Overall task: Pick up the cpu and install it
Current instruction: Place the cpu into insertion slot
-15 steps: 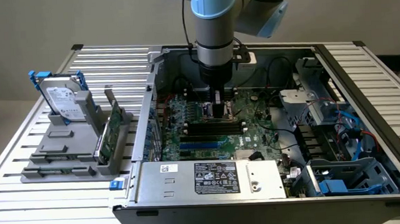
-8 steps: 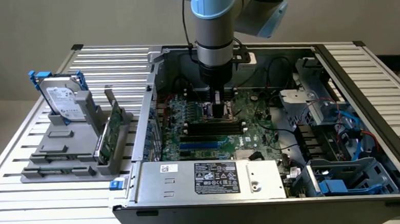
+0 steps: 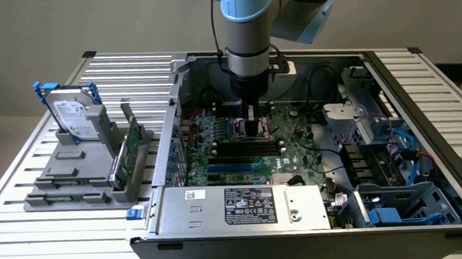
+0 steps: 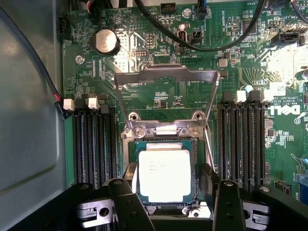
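Our arm (image 3: 248,51) is a grey metal tube capped in pale blue, with a thin black cable (image 3: 213,23) beside it. Our black fingers (image 4: 226,204) sit on bolted silver blocks (image 4: 91,211).

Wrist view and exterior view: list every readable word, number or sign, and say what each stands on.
"DELL": white print on the motherboard, upright in the wrist view.
The cpu: print on its metal top, too blurred to read.
Power supply label: too small to read.
Hard drive label: too small to read.
Other motherboard markings: too small to read.

Exterior high; wrist close above motherboard (image 4: 159,98)
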You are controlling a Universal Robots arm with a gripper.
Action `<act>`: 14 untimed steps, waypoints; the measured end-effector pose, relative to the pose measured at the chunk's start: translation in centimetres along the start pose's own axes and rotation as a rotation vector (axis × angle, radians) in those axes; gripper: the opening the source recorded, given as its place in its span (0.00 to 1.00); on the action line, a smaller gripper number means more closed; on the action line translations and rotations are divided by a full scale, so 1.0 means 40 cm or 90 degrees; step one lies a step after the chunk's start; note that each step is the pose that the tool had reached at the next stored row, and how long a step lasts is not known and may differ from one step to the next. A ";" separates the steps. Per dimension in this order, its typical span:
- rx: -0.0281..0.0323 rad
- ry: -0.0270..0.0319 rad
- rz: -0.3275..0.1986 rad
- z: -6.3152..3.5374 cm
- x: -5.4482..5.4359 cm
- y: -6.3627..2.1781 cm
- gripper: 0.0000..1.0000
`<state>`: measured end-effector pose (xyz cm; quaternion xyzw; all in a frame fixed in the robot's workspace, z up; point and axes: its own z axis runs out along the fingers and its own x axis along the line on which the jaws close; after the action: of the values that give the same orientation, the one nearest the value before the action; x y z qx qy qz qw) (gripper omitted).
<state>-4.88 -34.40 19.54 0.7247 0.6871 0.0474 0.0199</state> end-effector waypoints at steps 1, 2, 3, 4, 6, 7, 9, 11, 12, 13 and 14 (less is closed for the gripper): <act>-0.0001 -0.0003 0.001 0.000 0.000 0.000 0.63; -0.0001 -0.0006 0.002 0.000 0.000 0.000 0.63; -0.0001 -0.0008 0.003 0.000 0.000 0.000 0.63; -0.0002 -0.0009 0.004 0.000 0.000 0.000 0.63; -0.0003 -0.0012 0.007 0.000 0.000 0.000 0.63; -0.0004 -0.0013 0.008 0.000 0.000 0.000 0.63; -0.0005 -0.0014 0.009 0.000 0.000 0.000 0.63; -0.0005 -0.0015 0.011 0.000 0.000 0.000 0.63; -0.0005 -0.0016 0.011 0.000 0.000 0.000 0.63; -0.0005 -0.0017 0.012 0.000 0.001 0.000 0.63; -0.0005 -0.0017 0.012 0.000 0.001 0.000 0.63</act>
<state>-4.88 -34.35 19.53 0.7311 0.6803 0.0469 0.0207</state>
